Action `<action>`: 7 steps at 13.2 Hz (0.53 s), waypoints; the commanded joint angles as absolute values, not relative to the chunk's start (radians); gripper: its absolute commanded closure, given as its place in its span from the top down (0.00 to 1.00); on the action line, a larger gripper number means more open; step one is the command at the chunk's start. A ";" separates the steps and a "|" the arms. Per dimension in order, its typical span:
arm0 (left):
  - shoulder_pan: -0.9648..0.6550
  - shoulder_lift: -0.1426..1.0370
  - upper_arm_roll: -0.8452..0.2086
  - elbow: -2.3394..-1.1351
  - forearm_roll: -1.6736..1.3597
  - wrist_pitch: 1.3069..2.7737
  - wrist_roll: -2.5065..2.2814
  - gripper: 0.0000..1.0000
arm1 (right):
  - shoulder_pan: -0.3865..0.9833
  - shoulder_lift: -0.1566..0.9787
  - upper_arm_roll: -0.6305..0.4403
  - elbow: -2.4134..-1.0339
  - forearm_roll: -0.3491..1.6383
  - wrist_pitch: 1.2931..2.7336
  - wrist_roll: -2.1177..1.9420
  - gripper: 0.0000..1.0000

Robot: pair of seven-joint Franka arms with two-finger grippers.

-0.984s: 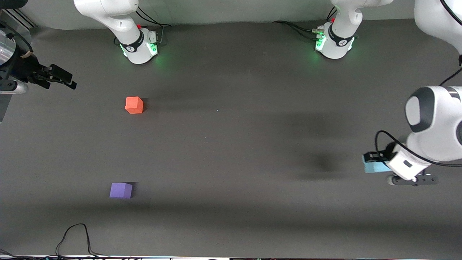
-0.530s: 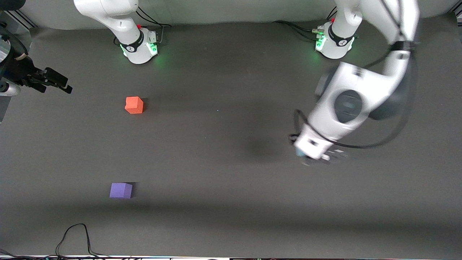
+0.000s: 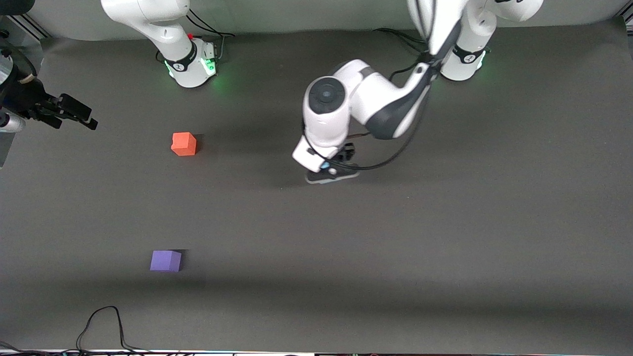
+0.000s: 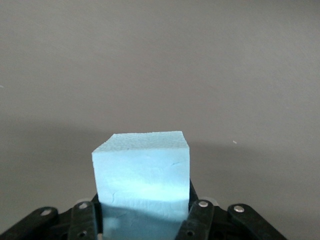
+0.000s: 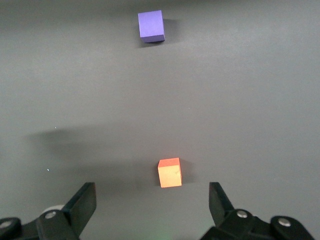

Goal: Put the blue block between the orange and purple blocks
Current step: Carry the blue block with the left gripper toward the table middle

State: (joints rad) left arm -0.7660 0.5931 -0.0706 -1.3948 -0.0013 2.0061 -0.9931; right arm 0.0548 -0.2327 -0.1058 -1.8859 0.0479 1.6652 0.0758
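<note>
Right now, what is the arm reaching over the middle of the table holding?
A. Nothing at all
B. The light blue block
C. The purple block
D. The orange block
B: the left wrist view shows the left end effector shut on the blue block, while the orange block and the purple block sit untouched on the table.

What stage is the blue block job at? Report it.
Done: the blue block is picked up, clamped in the left gripper over mid-table. In hand: carrying it. Left: setting it between the orange block and the purple block. The right gripper waits, fingers open.
</note>
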 commanded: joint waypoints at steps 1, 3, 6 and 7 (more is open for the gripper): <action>-0.853 0.719 -0.049 -1.333 0.049 2.107 -1.096 0.38 | 0.057 -0.239 -0.109 -1.894 0.058 1.674 0.077 1.00; -0.894 0.773 -0.049 -1.328 0.074 2.149 -1.121 0.38 | 0.058 -0.241 -0.106 -1.902 0.058 1.672 0.077 1.00; -0.905 0.851 -0.049 -1.328 0.107 2.216 -1.111 0.38 | 0.058 -0.245 -0.104 -1.924 0.058 1.667 0.077 1.00; -0.904 0.870 -0.048 -1.328 0.120 2.235 -1.105 0.38 | 0.058 -0.241 -0.101 -1.925 0.058 1.664 0.078 1.00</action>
State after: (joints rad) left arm -0.8966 0.8248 -0.0658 -1.3726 0.0878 2.2198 -1.0986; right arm 0.0553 -0.2324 -0.1043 -1.9103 0.0479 1.6652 0.0758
